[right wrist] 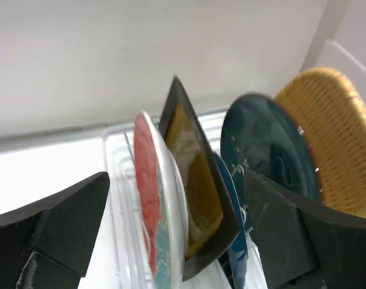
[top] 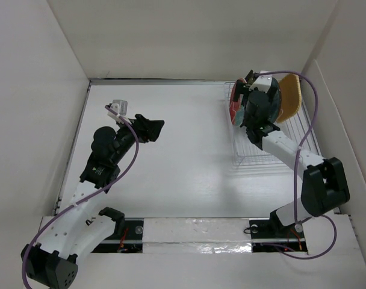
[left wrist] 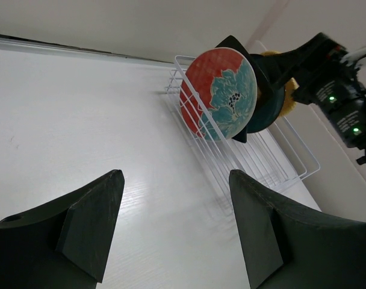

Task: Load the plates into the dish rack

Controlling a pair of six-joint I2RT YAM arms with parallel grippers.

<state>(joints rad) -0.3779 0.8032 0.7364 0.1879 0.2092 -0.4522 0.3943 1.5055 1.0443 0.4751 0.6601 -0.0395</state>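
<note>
The white wire dish rack [top: 264, 153] stands at the back right. Five plates stand on edge in it. From left to right in the right wrist view they are the red-and-teal patterned plate [right wrist: 148, 192], the mustard plate with black rim [right wrist: 195, 180], the dark blue leaf plate [right wrist: 232, 205], the dark teal plate [right wrist: 267, 144] and the orange plate [right wrist: 333, 132]. My right gripper [right wrist: 177, 180] is open just above them, its fingers wide on either side of the left three plates. My left gripper [left wrist: 176, 177] is open and empty over the bare table, left of the rack [left wrist: 231, 162].
White walls close in the table at the back and both sides. The right wall [top: 345, 120] runs close behind the rack. A white strip [top: 195, 232] lies between the arm bases at the near edge. The right arm [left wrist: 336, 96] shows in the left wrist view.
</note>
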